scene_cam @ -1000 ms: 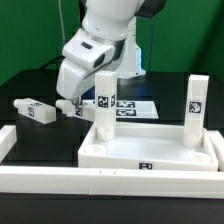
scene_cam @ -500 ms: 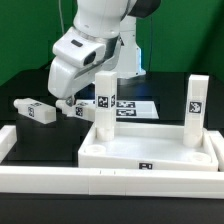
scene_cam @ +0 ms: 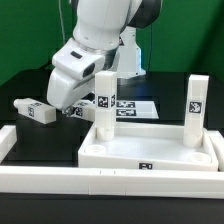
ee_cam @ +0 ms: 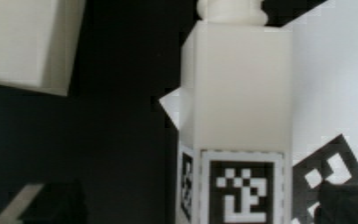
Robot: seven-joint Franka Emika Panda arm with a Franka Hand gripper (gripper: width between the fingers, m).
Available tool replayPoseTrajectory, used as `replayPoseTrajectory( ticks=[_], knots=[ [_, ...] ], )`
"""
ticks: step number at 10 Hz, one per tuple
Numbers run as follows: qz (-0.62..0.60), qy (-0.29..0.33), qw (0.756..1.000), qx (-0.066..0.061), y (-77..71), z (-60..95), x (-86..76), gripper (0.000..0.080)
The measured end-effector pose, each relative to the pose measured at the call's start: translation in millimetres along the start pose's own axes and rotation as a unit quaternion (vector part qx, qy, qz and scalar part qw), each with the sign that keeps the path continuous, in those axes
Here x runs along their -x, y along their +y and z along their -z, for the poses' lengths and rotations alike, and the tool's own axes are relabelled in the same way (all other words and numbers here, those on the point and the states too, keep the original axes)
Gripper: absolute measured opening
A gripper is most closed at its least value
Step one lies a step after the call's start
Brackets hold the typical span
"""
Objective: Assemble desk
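**Two up, two loose**

Two white marker-tagged block legs (scene_cam: 103, 98) stand on the white rimmed plastic tabletop (scene_cam: 150, 153), near centre. At the exterior view's left lie two loose legs (scene_cam: 33, 111); the gripper (scene_cam: 63, 106), jaws apart, hovers over the inner loose leg (ee_cam: 238, 100).

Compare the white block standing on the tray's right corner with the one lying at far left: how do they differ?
The standing leg is upright; the lying leg is on its side. The standing leg sits on the tabletop; the lying leg on the dark table. Both are white marker-tagged blocks.
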State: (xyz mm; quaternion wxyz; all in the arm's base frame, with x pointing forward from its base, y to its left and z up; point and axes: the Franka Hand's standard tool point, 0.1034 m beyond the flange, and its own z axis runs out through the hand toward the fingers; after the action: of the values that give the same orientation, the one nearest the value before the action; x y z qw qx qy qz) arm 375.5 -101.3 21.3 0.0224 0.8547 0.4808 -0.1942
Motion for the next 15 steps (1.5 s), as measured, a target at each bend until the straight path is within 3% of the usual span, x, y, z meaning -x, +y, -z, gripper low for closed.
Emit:
replayPoseTrajectory(
  ticks=[1,3,4,5,9,10,11,15],
  knots=[
    [0.001,0.000,1.000,0.001,0.1,-0.1,-0.2,0.0648],
    [0.002,0.003,1.000,0.004,-0.5,-2.7,-1.2,0.0377],
    [0.002,0.003,1.000,0.004,-0.4,-2.5,-1.3,0.0377],
    [0.002,0.004,1.000,0.004,-0.1,-2.1,-1.3,0.0284],
    [0.001,0.004,1.000,0.004,0.2,-2.2,-0.8,0.0285],
    [-0.029,0.008,0.999,-0.010,0.3,-3.9,4.5,0.0285],
    [-0.058,0.011,0.998,-0.014,2.1,-4.1,8.3,0.0285],
    [-0.054,0.010,0.998,-0.015,1.1,-4.6,7.1,0.0287]
  ],
)
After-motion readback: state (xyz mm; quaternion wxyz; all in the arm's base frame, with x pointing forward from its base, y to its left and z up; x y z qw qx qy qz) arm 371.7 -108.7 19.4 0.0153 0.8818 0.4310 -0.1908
